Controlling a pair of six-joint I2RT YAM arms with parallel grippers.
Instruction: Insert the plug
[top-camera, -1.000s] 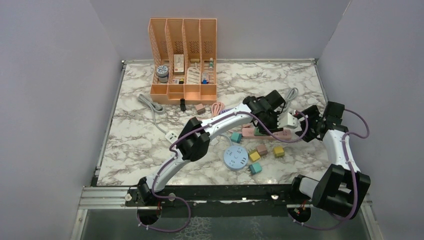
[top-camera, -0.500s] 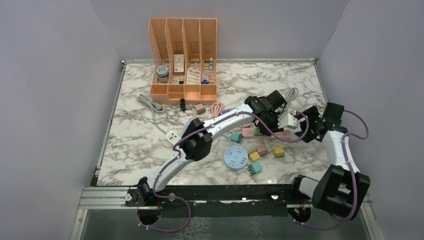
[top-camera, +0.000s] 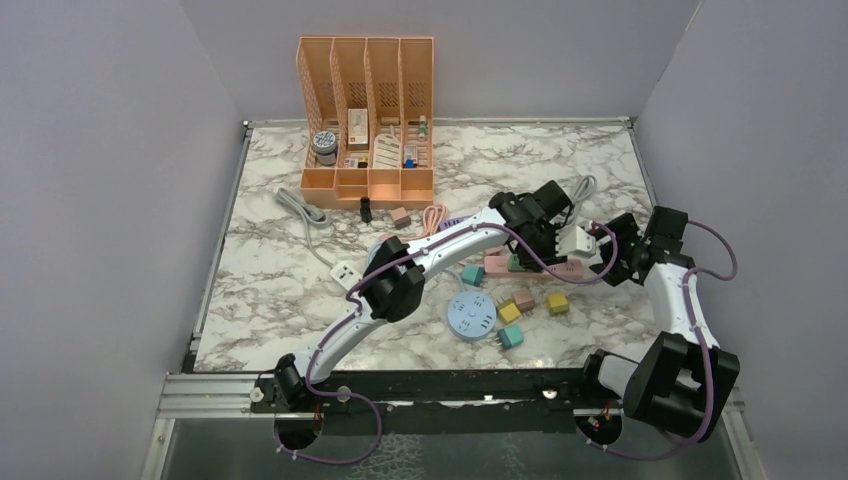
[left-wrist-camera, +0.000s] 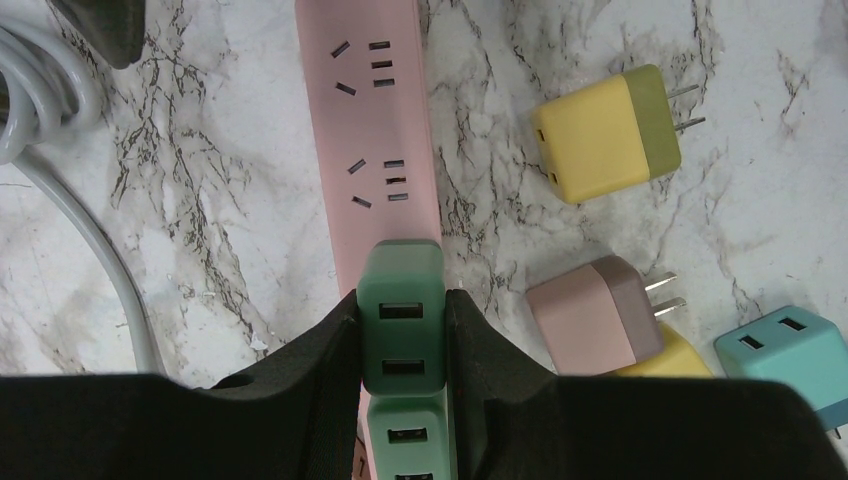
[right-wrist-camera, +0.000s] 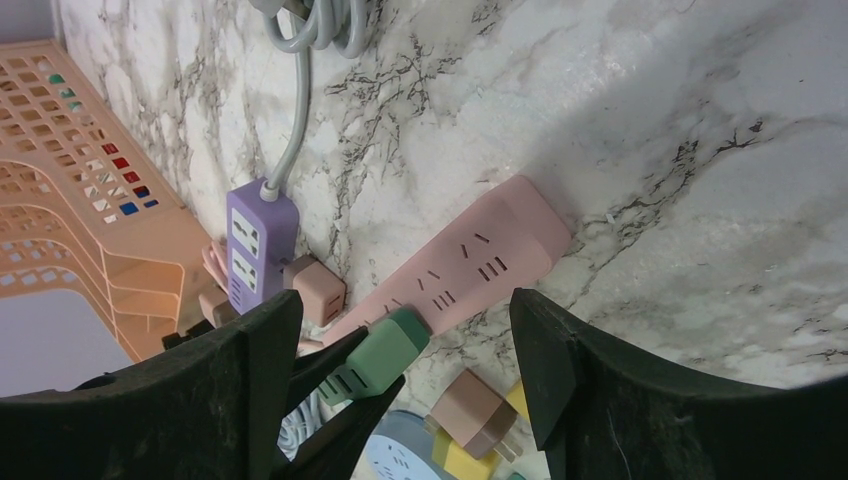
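Note:
A pink power strip (top-camera: 535, 267) lies on the marble table right of centre. My left gripper (top-camera: 528, 256) is shut on a green plug (left-wrist-camera: 401, 315), USB ports facing the camera, right over the strip (left-wrist-camera: 375, 120). In the right wrist view the plug (right-wrist-camera: 385, 355) is tilted, its dark end touching the strip (right-wrist-camera: 470, 255). I cannot tell whether the prongs are in the slots. My right gripper (top-camera: 608, 256) is open and empty just off the strip's right end, its fingers (right-wrist-camera: 255, 350) spread wide.
Loose plugs lie by the strip: yellow (left-wrist-camera: 605, 135), dusty pink (left-wrist-camera: 595, 325), teal (left-wrist-camera: 785, 355). A round blue socket (top-camera: 471, 318) is in front, a purple strip (right-wrist-camera: 250, 245) and orange organizer (top-camera: 367, 110) behind. A white cable (top-camera: 305, 215) lies left.
My left arm has shifted slightly, still holding the green plug at the pink strip. The right gripper has barely moved and stays open.

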